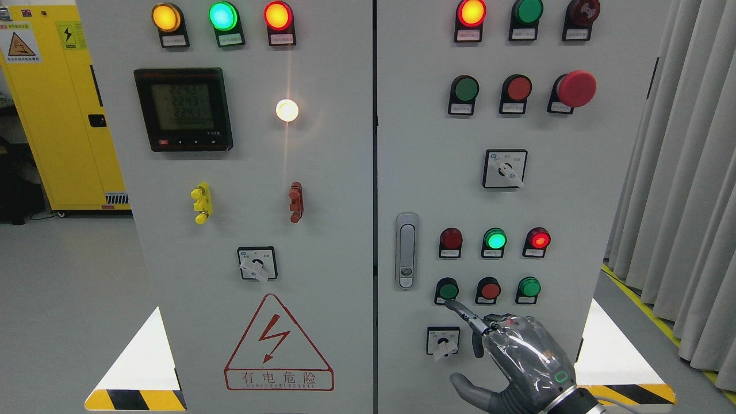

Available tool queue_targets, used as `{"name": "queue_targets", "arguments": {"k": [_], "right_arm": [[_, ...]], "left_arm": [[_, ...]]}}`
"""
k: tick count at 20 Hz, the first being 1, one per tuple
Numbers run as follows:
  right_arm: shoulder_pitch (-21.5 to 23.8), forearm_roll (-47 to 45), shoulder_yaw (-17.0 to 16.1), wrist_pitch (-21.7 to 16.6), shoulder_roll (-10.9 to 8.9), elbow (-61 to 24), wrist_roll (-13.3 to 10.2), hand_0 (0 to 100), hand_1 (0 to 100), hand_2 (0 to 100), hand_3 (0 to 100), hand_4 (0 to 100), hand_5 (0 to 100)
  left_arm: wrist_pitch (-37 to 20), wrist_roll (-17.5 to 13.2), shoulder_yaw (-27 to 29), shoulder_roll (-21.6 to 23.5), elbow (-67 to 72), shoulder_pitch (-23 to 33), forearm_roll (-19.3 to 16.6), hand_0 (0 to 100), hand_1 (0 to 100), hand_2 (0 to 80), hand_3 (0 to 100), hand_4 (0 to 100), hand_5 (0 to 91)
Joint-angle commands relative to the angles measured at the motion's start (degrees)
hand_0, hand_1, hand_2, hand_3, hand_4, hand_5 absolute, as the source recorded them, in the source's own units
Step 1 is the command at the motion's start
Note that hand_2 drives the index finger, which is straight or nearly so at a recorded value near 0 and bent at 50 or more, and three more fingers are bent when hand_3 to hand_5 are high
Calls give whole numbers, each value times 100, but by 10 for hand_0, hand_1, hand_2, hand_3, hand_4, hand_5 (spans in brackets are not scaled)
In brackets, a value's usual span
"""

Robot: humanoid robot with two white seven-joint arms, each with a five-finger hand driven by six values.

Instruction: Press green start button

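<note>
Right now my right hand (517,362) comes in from the lower right of the panel, with the index finger (463,313) stretched out straight and the other fingers curled back, holding nothing. The finger's long axis runs up and to the left, and its tip sits at the lower edge of the green button (447,289), touching it or just short of it; I cannot tell which. So the button lies up and to the left of my palm, directly along the line the finger already points. My left hand is out of view, so the right one is the only one near.

The button is round, dark green, set in a black collar with a small label beneath. It is the leftmost of a row of three on the right door, beside a red button (490,289) and a brighter green one (528,286), just right of the door handle (406,250). I judge a short push along the finger's line is what remains.
</note>
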Motion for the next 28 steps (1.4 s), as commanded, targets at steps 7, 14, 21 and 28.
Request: {"name": "queue_targets", "arguments": {"k": [7, 14, 21, 28], "right_arm": [[-212, -4, 2, 38, -19, 327, -26, 346, 596, 0, 715, 684, 644], [-344, -4, -42, 56, -28, 669, -35, 349, 595, 0, 708, 681, 642], [-362, -30, -42, 126, -28, 731, -44, 356, 595, 0, 694, 679, 637], [-379, -57, -51, 135, -28, 678, -88, 361, 594, 0, 692, 680, 633]], "left_arm": [[-1, -4, 0, -5, -158, -149, 0, 120, 556, 0, 0, 0, 0], [-1, -4, 0, 4, -158, -149, 0, 120, 556, 0, 0, 0, 0], [-1, -4, 0, 4, -158, -149, 0, 120, 556, 0, 0, 0, 0], [-1, -4, 0, 4, -158, -149, 0, 120, 556, 0, 0, 0, 0]]}}
